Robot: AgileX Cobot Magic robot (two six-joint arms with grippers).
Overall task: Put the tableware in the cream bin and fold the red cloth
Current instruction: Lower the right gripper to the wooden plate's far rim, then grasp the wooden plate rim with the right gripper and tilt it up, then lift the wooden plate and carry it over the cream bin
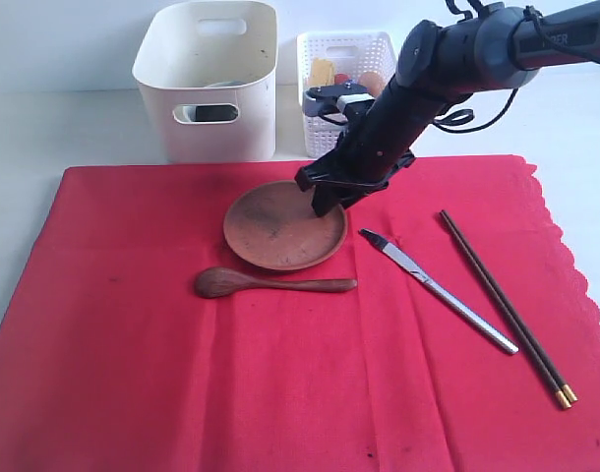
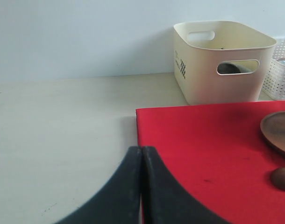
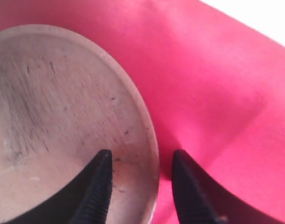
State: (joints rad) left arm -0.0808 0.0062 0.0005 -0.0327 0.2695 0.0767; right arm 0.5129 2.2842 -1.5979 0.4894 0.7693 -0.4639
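Bearing illegible dark print [image 2: 182, 68], cream bin [image 2: 212, 91].

"What sort of room am I steering in?"

"I'd say a robotics lab, not a home. I see a bare pale counter [image 1: 44, 128] and a blank white wall [image 1: 64, 39]."

"And the dinner things?"

"Staged, I think: plate [image 1: 275, 226], spoon [image 1: 270, 283] and knife [image 1: 438, 290] on a red cloth [image 1: 133, 344] under my black robot arm [image 1: 408, 108]."

Right arm [image 1: 398, 108]: slants down to the round brown wooden plate's [image 1: 280, 226] far-right rim | right gripper [image 1: 328, 205]: jaws apart, straddling that rim | left gripper [image 2: 141, 150]: fingers pressed together, well apart from plate
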